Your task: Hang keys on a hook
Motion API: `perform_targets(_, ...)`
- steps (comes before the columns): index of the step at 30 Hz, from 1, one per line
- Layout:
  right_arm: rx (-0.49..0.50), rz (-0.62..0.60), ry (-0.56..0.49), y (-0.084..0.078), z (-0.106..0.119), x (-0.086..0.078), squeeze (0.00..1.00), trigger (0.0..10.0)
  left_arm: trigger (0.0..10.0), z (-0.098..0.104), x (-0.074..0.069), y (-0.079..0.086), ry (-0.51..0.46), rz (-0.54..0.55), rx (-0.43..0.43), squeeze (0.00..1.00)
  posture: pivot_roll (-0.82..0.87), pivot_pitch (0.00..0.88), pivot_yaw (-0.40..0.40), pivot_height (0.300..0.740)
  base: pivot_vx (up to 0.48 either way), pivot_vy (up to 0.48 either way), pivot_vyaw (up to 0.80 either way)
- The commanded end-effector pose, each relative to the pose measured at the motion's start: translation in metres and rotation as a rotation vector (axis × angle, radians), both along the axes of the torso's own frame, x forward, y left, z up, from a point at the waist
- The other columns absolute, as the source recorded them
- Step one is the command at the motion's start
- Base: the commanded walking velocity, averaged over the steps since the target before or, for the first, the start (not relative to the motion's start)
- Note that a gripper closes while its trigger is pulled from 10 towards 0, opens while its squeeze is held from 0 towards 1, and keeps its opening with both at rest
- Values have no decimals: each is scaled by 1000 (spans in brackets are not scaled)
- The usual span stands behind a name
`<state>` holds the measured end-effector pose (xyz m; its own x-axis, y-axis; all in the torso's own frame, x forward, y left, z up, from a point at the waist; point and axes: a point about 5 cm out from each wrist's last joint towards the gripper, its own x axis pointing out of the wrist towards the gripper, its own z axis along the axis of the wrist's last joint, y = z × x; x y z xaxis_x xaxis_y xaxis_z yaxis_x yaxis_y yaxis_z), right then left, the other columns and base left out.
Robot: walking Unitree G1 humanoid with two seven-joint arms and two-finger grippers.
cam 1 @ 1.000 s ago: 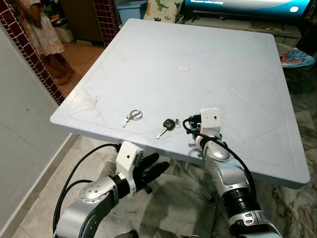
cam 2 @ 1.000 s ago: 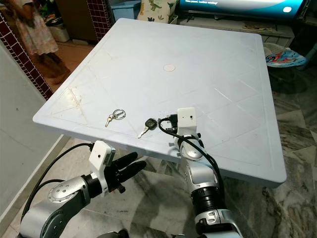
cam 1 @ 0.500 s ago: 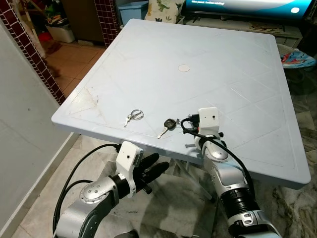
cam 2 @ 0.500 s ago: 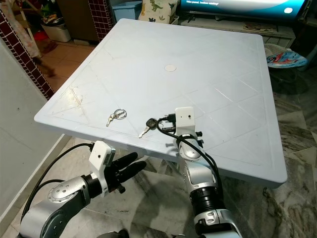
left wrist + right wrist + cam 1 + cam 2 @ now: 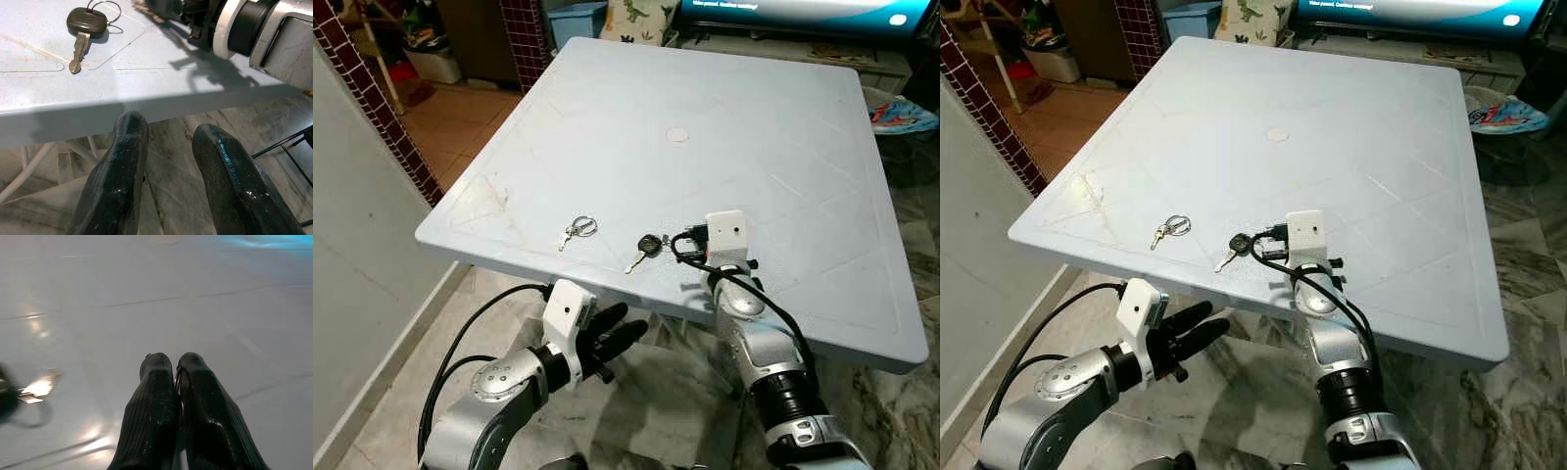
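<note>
I found the right pincer (image 5: pixel 173 363) pressed shut on the desk (image 5: pixel 783 127), a thin metal ring apparently nipped between its fingers, just beside the black-headed key (image 5: pixel 647 246). It had crept slightly forward since half a second earlier, so I judged the pickup under way. The left pincer (image 5: pixel 168 132) hung open below the desk edge; a second key bunch (image 5: pixel 576 230) lay untouched nearby.

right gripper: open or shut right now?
Shut. In the right wrist view the right gripper's two black fingers press together, with a thin ring edge caught in the seam; what it belongs to is unclear.
</note>
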<state>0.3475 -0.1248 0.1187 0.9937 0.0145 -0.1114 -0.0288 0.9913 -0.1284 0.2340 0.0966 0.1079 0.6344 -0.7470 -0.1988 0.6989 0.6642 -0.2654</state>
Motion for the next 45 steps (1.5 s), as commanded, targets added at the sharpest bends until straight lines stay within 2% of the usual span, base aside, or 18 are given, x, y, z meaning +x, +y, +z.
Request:
perform_targets(1,-12,-19,-73,-3,15,3,0,0,10000,-1,-1,0,1,-5,21,0,-31,154,46,740,0,0,0)
perform_targets(4,-45,-26,-173,-4,35,6,0,0,10000,-1,-1,0,1,-6,22,0,-31,154,47,740,0,0,0)
perform_targets(9,-68,-21,-245,-2,50,8,0,0,10000,-1,-1,0,3,-6,22,0,-32,154,48,740,0,0,0)
perform_targets(13,-129,-8,-342,3,69,8,0,0,10000,-2,-1,1,7,-2,19,0,-30,154,48,740,0,0,0)
perform_targets(17,-240,40,-452,13,87,5,0,0,10000,-2,-1,1,7,-1,18,0,-30,154,48,740,0,0,0)
perform_targets(19,-274,72,-467,19,89,4,0,0,10000,-2,-1,1,7,0,18,0,-30,154,48,740,0,0,0)
perform_targets(20,-285,127,-409,25,81,6,0,0,10000,-2,0,1,6,0,18,0,-32,155,48,740,0,0,0)
perform_targets(21,-285,127,-409,25,81,6,0,0,10000,-2,0,1,6,0,18,0,-32,155,48,740,0,0,0)
perform_targets(23,-230,50,-238,13,56,9,0,0,10000,-2,0,0,4,-1,20,0,-32,153,48,740,0,0,0)
perform_targets(24,-230,50,-238,13,56,9,0,0,10000,-2,0,0,4,-1,20,0,-32,153,48,740,0,0,0)
perform_targets(26,-144,-37,-97,-2,35,9,0,0,10000,-2,0,0,3,-2,20,0,-32,151,47,740,0,0,0)
perform_targets(33,-67,-160,16,-19,23,2,0,0,10000,-2,1,0,3,-4,24,0,-33,148,50,740,0,0,0)
perform_targets(35,-54,-176,14,-21,25,-1,0,0,10000,-2,1,1,3,-5,25,0,-33,148,51,740,0,0,0)
perform_targets(38,-154,-132,-44,-19,33,-8,0,0,10000,-2,1,1,3,-3,26,0,-34,148,52,740,0,0,0)
perform_targets(39,-154,-132,-44,-19,33,-8,0,0,10000,-2,1,1,3,-3,26,0,-34,148,52,740,0,0,0)
perform_targets(40,-233,-112,-96,-19,37,-11,0,0,10000,-2,1,1,3,-4,27,0,-36,148,53,740,0,0,0)
perform_targets(41,-363,-74,-169,-16,40,-17,0,0,10000,-2,1,1,3,-4,27,0,-37,149,53,740,0,0,0)
perform_targets(45,-572,-25,-244,-15,35,-30,0,0,10000,-2,2,1,2,-6,29,0,-31,150,54,740,0,0,0)
